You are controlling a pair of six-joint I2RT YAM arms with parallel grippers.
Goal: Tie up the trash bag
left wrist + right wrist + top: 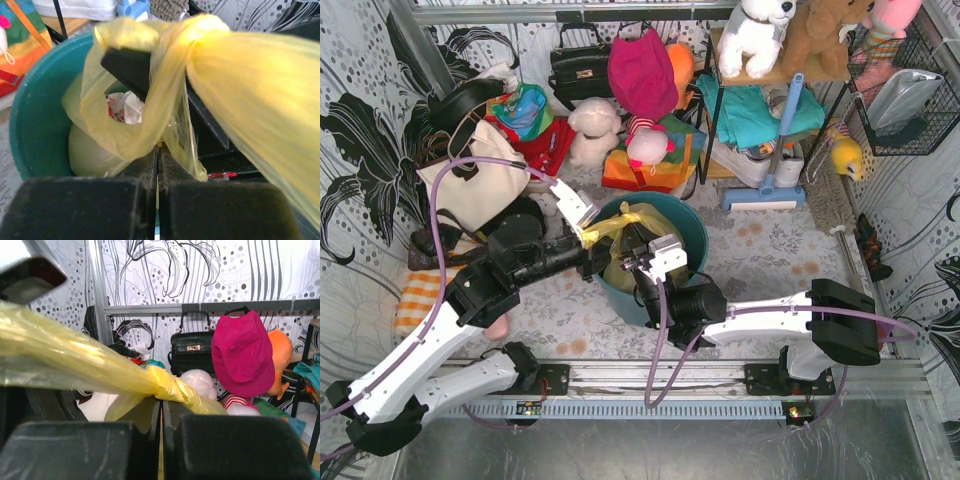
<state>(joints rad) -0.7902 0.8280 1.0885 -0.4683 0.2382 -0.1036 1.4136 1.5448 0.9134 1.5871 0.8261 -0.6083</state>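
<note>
Closest to the left wrist lens, our left claw (158, 160) has its two black pads pressed together. A thin sliver of yellow film sits in the seam between them, so we are pinching the trash bag (250, 95). Just beyond, a loop of that plastic wraps around a black bar that seems to be a finger of our other claw. Above it the film gathers into a tight bunch, though we cannot tell whether a knot has closed there. Crumpled white paper (125, 107) shows through the mouth of the bag, which sits inside the teal bin (35, 115). On the other wrist, our right claw (161, 415) is likewise pressed together on yellow plastic. A twisted rope of bag lies across its tips and runs off to the upper left. Behind it hang a black handbag (192, 347) and a magenta hat (242, 355). From above, the bin stands about midway between the left and right edges of the surface (760, 250), with both claws meeting over its rim. A cream tote bag (480, 180) leans near the left edge.
</note>
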